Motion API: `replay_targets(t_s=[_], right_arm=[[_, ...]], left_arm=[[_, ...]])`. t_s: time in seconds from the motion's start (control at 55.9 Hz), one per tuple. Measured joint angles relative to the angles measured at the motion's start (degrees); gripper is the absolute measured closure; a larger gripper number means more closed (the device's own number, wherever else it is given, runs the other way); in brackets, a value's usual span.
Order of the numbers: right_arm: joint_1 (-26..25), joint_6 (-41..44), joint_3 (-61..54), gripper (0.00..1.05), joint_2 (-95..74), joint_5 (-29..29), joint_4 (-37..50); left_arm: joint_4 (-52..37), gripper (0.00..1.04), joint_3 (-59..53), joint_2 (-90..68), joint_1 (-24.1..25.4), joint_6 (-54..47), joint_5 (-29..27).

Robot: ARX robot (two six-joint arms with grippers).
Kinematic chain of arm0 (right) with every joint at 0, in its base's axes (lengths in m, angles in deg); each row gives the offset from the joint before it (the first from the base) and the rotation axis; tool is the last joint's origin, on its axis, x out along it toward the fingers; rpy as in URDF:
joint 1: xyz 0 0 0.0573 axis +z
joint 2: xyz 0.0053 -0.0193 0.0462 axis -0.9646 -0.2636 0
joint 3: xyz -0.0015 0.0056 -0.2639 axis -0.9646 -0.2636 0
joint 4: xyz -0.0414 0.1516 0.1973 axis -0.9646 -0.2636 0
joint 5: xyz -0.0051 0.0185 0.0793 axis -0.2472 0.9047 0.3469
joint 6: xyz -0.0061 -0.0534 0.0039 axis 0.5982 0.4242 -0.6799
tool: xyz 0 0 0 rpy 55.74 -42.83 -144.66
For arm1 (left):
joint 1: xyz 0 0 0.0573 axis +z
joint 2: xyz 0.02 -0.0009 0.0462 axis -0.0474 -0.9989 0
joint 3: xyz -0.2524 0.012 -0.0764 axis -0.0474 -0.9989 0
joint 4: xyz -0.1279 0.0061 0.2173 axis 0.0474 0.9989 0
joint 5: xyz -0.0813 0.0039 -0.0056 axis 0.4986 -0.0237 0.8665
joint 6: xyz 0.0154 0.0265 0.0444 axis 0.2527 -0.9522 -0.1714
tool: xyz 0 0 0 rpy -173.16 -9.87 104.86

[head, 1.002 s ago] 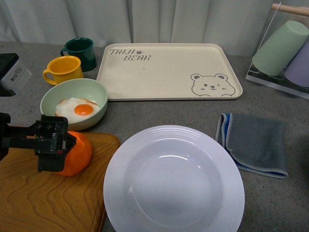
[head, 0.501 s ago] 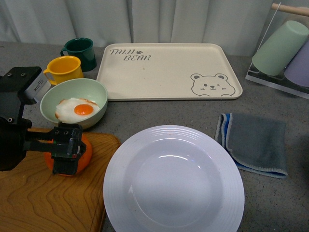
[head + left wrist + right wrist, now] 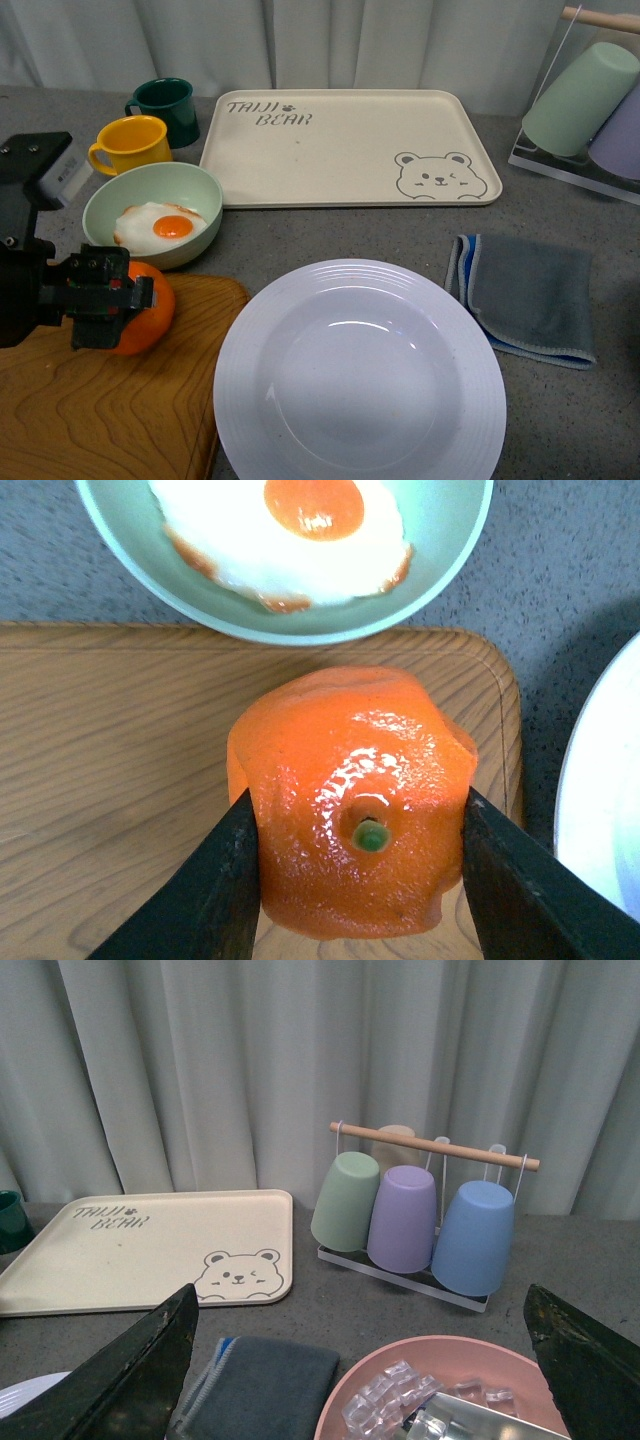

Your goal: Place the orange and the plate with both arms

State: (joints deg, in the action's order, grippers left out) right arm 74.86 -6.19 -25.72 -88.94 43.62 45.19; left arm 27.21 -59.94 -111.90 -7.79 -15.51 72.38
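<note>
I have the left gripper (image 3: 103, 300) closed on the orange (image 3: 150, 305), one jaw pressed to each flank. In the left wrist view the fruit (image 3: 350, 780) fills the gap between the black fingers (image 3: 215, 890), with its green stem dot facing the camera. It sits at the far right corner of the wooden board (image 3: 100, 410), just near of the pale green bowl (image 3: 205, 195) holding the fried egg; I cannot tell whether it rests on the wood or hangs just above it. What matters for the coming move is that the plate (image 3: 300, 290) lies directly to the right of the orange, its rim just beside the board's edge, so I judge a short sideways carry would do it. The right gripper (image 3: 360, 1300) stands wide open and holds nothing (it is out of the front view), looking toward the cup rack (image 3: 430, 1220) on the right.
</note>
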Motion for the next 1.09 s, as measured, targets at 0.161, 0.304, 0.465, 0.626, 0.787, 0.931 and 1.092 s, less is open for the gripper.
replay_targets(t_s=[0.161,0.304,0.465,0.626,0.787,0.931,1.092], right_arm=[[0.0,0.0,0.0,0.09,0.0,0.0,0.0],[0.0,0.0,0.0,0.09,0.0,0.0,0.0],[0.0,0.0,0.0,0.09,0.0,0.0,0.0],[0.0,0.0,0.0,0.09,0.0,0.0,0.0],[0.0,0.0,0.0,0.09,0.0,0.0,0.0],[0.0,0.0,0.0,0.09,0.0,0.0,0.0],[0.0,0.0,0.0,0.09,0.0,0.0,0.0]], left_arm=[[1.7,0.57,-1.4,7.8,-1.7,-0.8,-3.4],[1.2,0.58,-1.5,9.3,-6.8,-0.9,-5.8],[0.2,0.58,-0.2,6.0,-14.4,0.6,-7.3],[-3.0,0.58,3.4,1.0,-21.8,2.9,-8.4],[-3.5,0.58,5.2,-3.6,-24.9,4.4,-8.7],[-3.5,0.58,5.6,-5.6,-26.5,5.1,-8.7],[-3.8,0.58,6.3,-7.5,-28.7,6.7,-8.8]])
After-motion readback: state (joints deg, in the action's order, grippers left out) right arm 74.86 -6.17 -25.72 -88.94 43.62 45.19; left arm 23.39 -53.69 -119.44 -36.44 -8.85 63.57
